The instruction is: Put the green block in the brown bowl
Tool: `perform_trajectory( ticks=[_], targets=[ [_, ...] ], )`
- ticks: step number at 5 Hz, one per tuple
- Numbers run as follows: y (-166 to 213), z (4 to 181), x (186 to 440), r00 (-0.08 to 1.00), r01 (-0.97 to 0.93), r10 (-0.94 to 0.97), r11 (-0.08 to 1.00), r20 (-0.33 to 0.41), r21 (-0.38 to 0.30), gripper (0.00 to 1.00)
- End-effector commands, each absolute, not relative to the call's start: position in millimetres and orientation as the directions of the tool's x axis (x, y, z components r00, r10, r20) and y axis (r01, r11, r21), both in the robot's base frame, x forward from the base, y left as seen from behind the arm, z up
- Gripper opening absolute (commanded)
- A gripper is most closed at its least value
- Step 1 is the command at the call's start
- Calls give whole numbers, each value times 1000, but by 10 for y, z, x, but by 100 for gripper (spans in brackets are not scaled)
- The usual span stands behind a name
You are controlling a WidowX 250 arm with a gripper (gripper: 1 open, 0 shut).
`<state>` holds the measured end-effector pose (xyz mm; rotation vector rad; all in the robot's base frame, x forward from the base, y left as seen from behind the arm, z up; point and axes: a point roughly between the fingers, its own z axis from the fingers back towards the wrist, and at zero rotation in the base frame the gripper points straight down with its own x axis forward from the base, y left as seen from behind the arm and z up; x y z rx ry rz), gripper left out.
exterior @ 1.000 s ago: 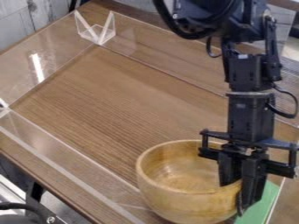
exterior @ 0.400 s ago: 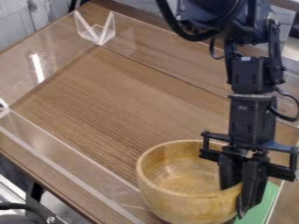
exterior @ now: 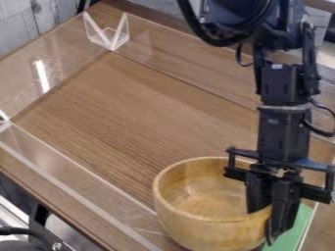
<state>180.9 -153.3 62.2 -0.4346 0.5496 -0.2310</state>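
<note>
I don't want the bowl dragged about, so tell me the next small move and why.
I'd probably ease the jaws open, then lift the gripper straight up. It is down at the right-hand rim of the brown bowl, and whether it pinches the wood is hard to tell; rising shut might pull the bowl along. No block shows in the bowl's visible part.

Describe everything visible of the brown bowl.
The brown bowl is round, light brown and looks wooden, with a thick rim and a smooth inside. It sits upright or nearly so at the near edge of the table, partly over the green surface at its right. The gripper is at its right side and hides part of the rim; whether it pinches the wall is unclear.
</note>
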Motion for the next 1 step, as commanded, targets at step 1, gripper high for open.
perform_trajectory(
  ticks=[1],
  targets=[
    [-1527, 273, 1699, 740, 244, -513, 807, -435, -537, 0]
  ],
)
